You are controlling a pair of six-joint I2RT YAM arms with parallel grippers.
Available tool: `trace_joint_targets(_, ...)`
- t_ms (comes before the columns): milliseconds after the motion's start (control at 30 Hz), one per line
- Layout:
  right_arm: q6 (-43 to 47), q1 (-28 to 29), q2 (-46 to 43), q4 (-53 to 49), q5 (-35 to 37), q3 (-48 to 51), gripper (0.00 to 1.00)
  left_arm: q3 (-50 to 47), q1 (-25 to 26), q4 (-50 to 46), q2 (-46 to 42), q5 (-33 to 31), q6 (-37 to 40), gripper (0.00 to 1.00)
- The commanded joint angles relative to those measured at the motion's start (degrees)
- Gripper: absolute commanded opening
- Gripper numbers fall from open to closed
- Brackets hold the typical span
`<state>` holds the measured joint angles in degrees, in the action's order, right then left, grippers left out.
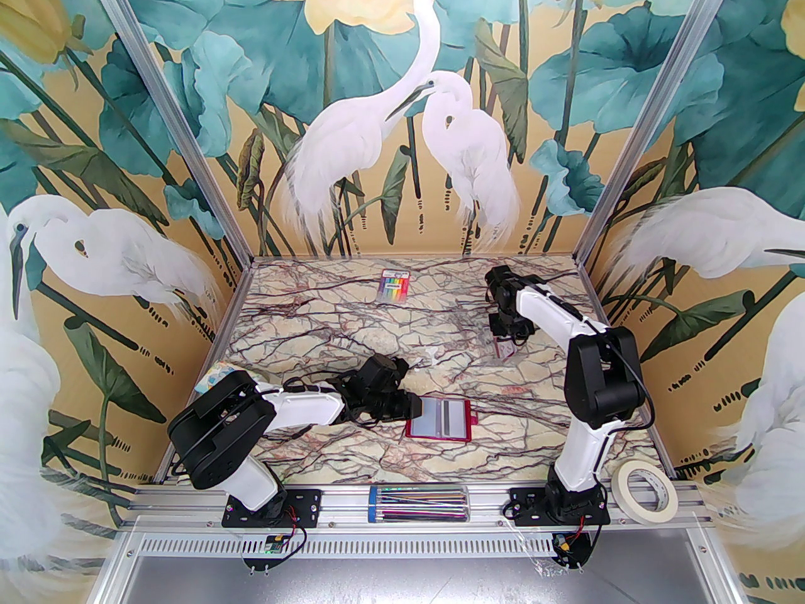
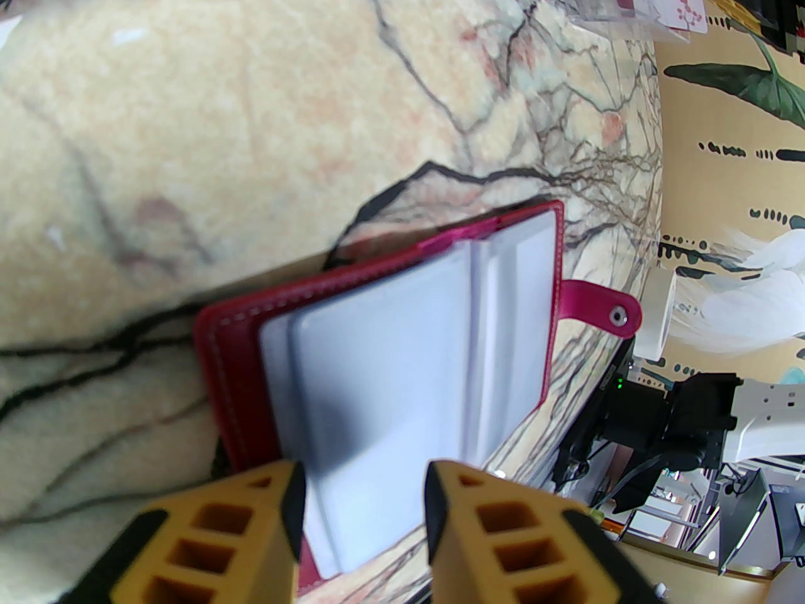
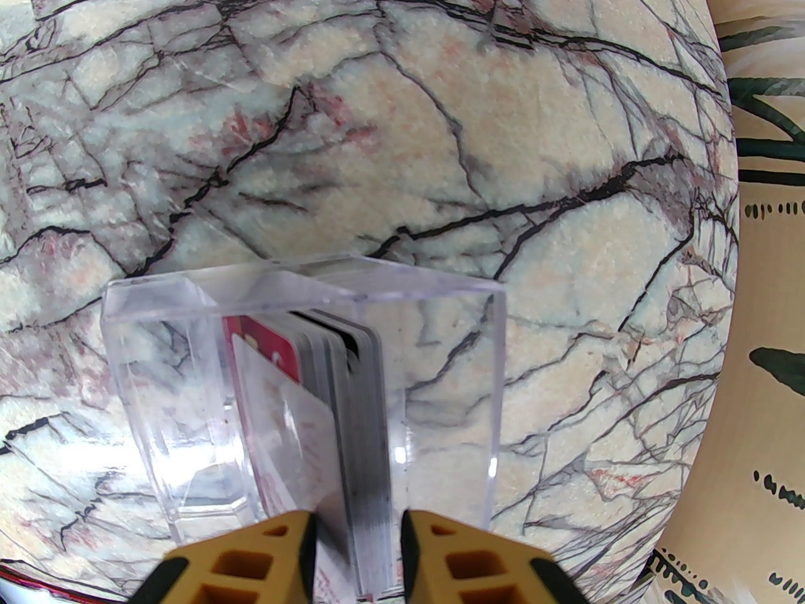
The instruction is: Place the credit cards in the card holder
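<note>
Where frame cuts R gripper (image 3: 357, 557) astride credit cards (image 3: 363, 413), grip unclear, L gripper (image 2: 365, 507) parted over card holder (image 2: 377, 362).

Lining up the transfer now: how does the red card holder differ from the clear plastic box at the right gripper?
The card holder is opaque dark red; the clear box is see-through. The card holder lies open like a book; the clear box stands upright. The card holder's sleeves look empty; the clear box holds credit cards on edge. Both rest on the marble table.
</note>
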<state>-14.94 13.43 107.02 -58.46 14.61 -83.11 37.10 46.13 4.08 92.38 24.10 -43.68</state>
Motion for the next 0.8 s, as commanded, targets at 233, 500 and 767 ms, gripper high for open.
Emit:
trace_joint_targets(233,-0.5,-0.2,-2.1,-1.8,1.5,-1.8,0.18,-0.7,0.1,-1.7,1.0,-0.7,1.2,0.38)
trace_joint_targets(500,-0.7,-0.2,-2.9,-2.5,0.7,-2.0,0.09,-0.6,0.1,-1.9,0.8,-0.7,1.3,0.37)
trace_joint_targets(767,-1.1,-0.1,-4.1,-3.3,-0.8,-2.0,0.05,-0.6,0.1,-2.4,0.5,-0.8,1.3,0.37)
